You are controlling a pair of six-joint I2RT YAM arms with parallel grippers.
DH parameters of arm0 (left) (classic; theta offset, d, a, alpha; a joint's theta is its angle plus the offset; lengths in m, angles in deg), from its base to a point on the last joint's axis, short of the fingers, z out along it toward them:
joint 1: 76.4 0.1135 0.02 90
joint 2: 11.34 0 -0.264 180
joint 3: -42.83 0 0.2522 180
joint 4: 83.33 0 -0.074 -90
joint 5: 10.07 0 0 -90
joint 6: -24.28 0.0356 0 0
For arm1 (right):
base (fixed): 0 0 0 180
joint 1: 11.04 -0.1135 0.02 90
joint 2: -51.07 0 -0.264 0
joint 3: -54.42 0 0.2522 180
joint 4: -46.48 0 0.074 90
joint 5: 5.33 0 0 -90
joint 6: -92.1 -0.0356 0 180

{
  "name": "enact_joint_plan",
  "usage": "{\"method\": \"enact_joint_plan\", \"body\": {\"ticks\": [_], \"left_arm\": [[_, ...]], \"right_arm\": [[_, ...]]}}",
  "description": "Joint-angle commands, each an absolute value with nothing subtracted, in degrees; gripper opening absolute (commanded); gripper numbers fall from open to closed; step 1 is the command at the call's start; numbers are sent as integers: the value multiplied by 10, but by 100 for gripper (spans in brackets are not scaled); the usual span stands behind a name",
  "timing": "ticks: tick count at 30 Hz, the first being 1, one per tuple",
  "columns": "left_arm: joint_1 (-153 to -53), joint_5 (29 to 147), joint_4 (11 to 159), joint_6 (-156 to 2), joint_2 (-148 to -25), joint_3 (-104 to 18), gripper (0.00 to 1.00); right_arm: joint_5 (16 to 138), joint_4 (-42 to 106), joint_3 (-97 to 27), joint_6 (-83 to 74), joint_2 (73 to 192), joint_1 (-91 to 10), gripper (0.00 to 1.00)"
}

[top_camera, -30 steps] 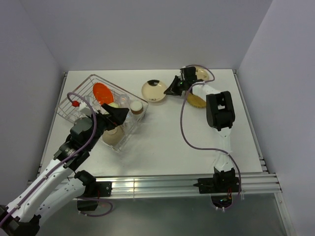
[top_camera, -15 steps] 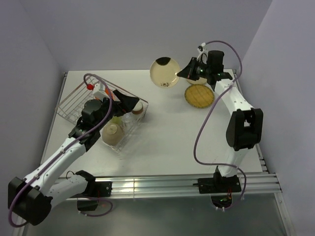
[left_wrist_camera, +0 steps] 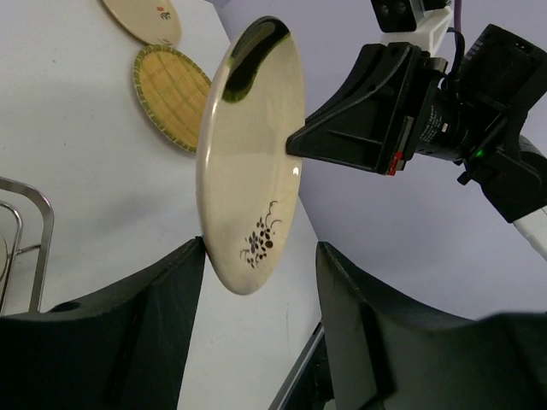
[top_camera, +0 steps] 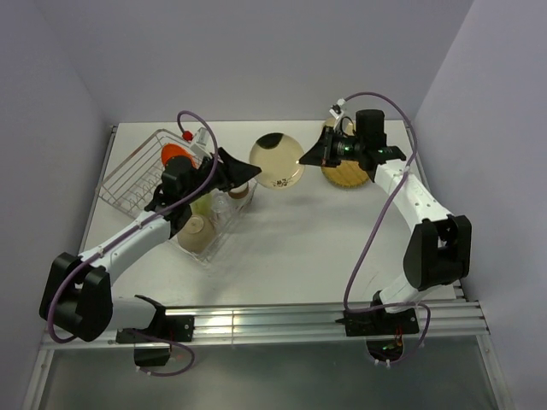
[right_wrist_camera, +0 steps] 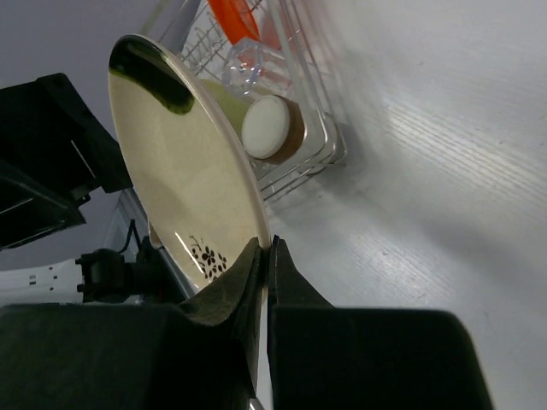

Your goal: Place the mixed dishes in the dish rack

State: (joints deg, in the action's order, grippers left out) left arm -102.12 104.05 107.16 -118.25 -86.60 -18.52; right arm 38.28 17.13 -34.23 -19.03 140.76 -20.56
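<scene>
A cream patterned plate (top_camera: 276, 161) hangs tilted on edge above the table, with my right gripper (top_camera: 311, 157) shut on its right rim (right_wrist_camera: 267, 248). My left gripper (top_camera: 248, 171) is open, and the plate's lower rim (left_wrist_camera: 248, 273) sits between its fingers (left_wrist_camera: 137, 333) without a visible grip. The dish rack (top_camera: 128, 166) stands at the left and holds an orange plate (top_camera: 175, 156), clear glasses (top_camera: 220, 205) and a tan bowl (top_camera: 195, 231). A tan woven plate (top_camera: 346, 175) lies under the right arm. Another cream plate (left_wrist_camera: 141, 17) lies behind it.
A small cup with a brown rim (top_camera: 238, 190) stands at the rack's right corner (right_wrist_camera: 272, 128). The right arm's cable (top_camera: 376, 98) loops above the back of the table. Side walls close in left and right.
The right arm raised the plate higher above the table. The left gripper swung right from over the rack to the plate's lower rim, and its jaws narrowed.
</scene>
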Motion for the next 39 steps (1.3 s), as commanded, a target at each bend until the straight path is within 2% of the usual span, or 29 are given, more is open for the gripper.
{"method": "enact_joint_plan", "body": {"ticks": [1, 7, 10, 11, 14, 16, 18, 23, 25, 33, 36, 39], "left_arm": [[-1021, 1062, 1096, -1178, -862, -214, 60], [-1021, 1041, 1030, -1147, -855, -222, 37], [-1022, 1034, 1008, -1136, -854, -227, 21], [-1022, 1034, 1005, -1134, -853, -227, 9], [-1022, 1035, 997, -1124, -843, -228, 0], [-1024, 1037, 997, -1115, -826, -222, 0], [-1024, 1049, 1001, -1108, -806, -209, 0], [-1024, 1074, 1008, -1103, -771, -179, 0], [-1024, 1078, 1010, -1105, -763, -170, 0], [-1024, 1083, 1022, -1113, -741, -138, 0], [-1024, 1083, 1016, -1108, -737, -138, 0], [-1023, 1076, 1007, -1099, -733, -141, 0]], "right_arm": [[364, 187, -342, -188, 1369, -225, 0], [366, 175, -342, -176, 1359, -250, 0], [376, 170, -340, -167, 1350, -264, 0], [379, 169, -340, -165, 1347, -268, 0], [390, 168, -339, -157, 1342, -274, 0], [392, 166, -345, -143, 1344, -275, 0], [390, 162, -351, -125, 1347, -275, 8], [347, 167, -372, -106, 1365, -277, 45], [337, 173, -378, -97, 1369, -283, 52], [256, 180, -404, -36, 1388, -312, 51], [239, 166, -418, -20, 1398, -322, 45], [230, 141, -430, -5, 1409, -329, 29]]}}
